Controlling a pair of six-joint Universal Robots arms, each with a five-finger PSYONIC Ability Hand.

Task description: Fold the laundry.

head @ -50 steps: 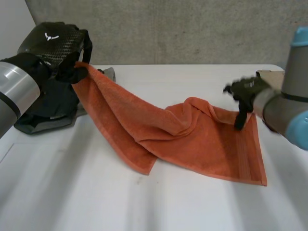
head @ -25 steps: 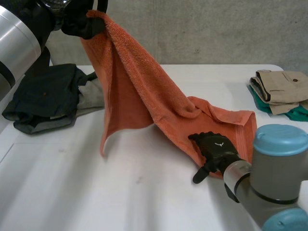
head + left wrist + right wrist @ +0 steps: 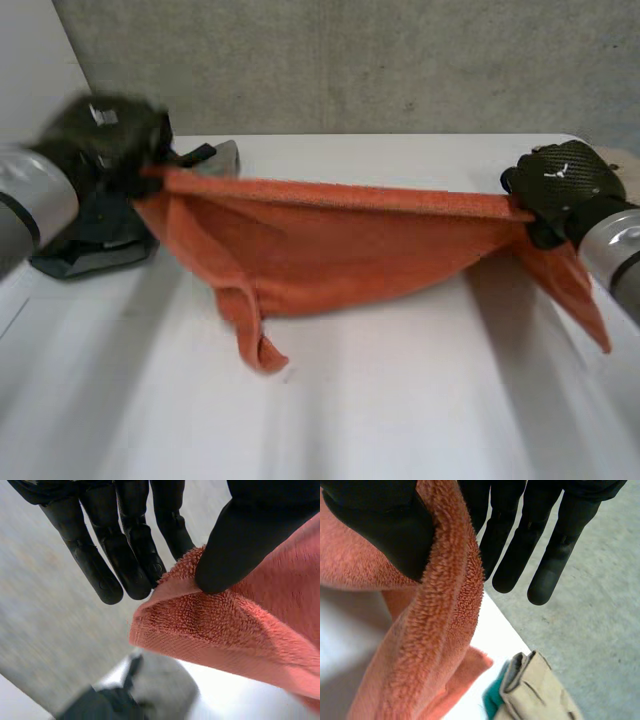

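An orange towel (image 3: 340, 245) hangs stretched above the white table (image 3: 400, 420), its upper edge taut between my two hands. My left hand (image 3: 110, 140) holds the towel's left end; in the left wrist view the thumb (image 3: 250, 535) pinches a towel corner (image 3: 210, 625) against the straight fingers (image 3: 125, 560). My right hand (image 3: 560, 185) holds the right end. There the thumb (image 3: 385, 525) presses the thick towel edge (image 3: 440, 630) against the fingers (image 3: 545, 555). A loose lower corner dangles near the table at the left, and another flap hangs past my right hand.
A pile of dark and grey clothes (image 3: 90, 235) lies at the table's left, behind my left hand. Folded beige and teal garments (image 3: 535, 695) sit near the right edge, beyond my right hand. A concrete wall (image 3: 380, 60) stands behind the table.
My right hand rose from the table to the towel's right end and closed on it. The left hand came down from high up. The towel went from draped to stretched.
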